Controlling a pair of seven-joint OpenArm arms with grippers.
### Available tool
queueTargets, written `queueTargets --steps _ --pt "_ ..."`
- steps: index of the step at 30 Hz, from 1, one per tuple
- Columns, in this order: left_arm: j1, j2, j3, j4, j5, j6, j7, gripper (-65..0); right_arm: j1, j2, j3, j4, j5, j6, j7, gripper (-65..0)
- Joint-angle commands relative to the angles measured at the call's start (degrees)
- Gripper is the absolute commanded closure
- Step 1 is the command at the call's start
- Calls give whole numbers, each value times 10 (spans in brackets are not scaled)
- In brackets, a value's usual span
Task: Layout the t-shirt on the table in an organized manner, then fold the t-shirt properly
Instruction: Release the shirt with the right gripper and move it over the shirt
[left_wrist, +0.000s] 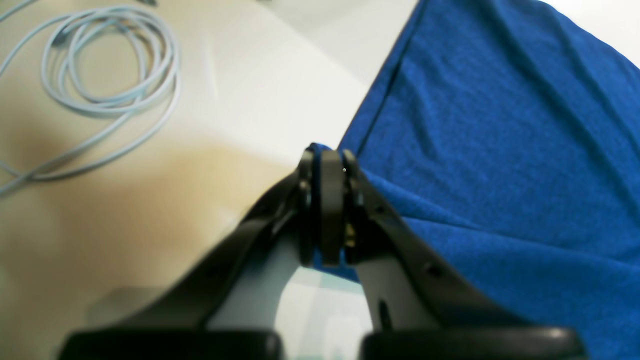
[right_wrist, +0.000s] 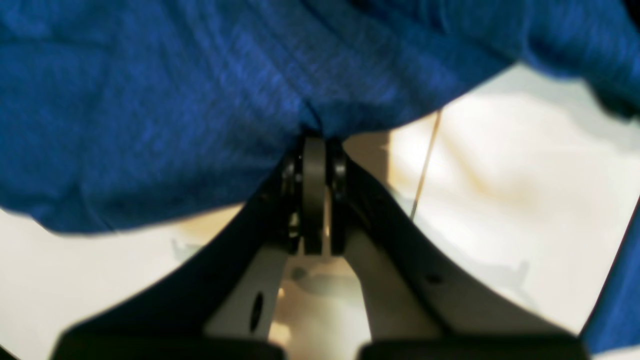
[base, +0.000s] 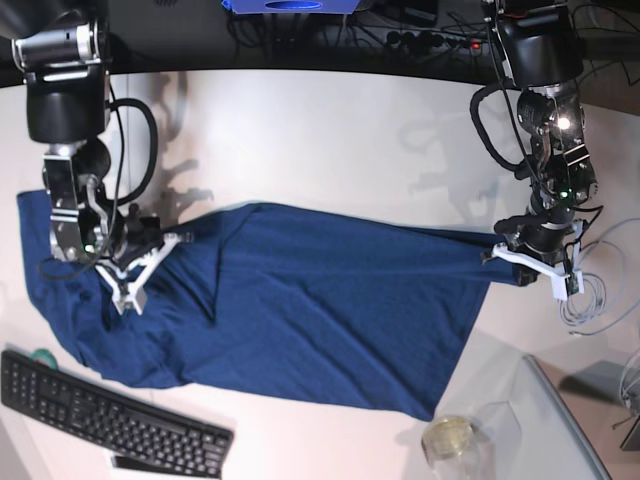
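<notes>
The t-shirt (base: 290, 310) is lying stretched across the table (base: 330, 140), with one end running toward each arm. The left gripper (left_wrist: 325, 165) is pinching a corner of the cloth tightly between closed jaws, right at the table's side near a coil of cable (left_wrist: 105, 60). The right gripper (right_wrist: 315, 145) is clamping a bunched fold of the cloth at the opposite end, jaws closed on it. The step in hand looks like spreading the shirt flat, and doing it well probably means drawing the two ends apart evenly so the diagonal creases through the middle are pulled out without tugging the cloth loose from either grip. Room is getting tight: the lower hem is lying just beside a keyboard (base: 110, 420), and a glass jar (base: 447, 438) is standing near the lower corner. The broad bare stretch of table beyond the shirt is offering the safest space for shifting it.
</notes>
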Motion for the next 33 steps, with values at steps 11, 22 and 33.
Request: queueTargets --steps 11,22,33 --pt "3 -7 -49 46 -4 -1 -14 0 -159 6 60 368 4 1 -193 -6" --pt "41 -5 -43 130 -4 -1 -12 0 -225 8 59 528 0 -5 -249 -6" --pt "76 -4 -42 130 -4 -2 -12 0 5 -85 -48 341 1 -5 -236 -8"
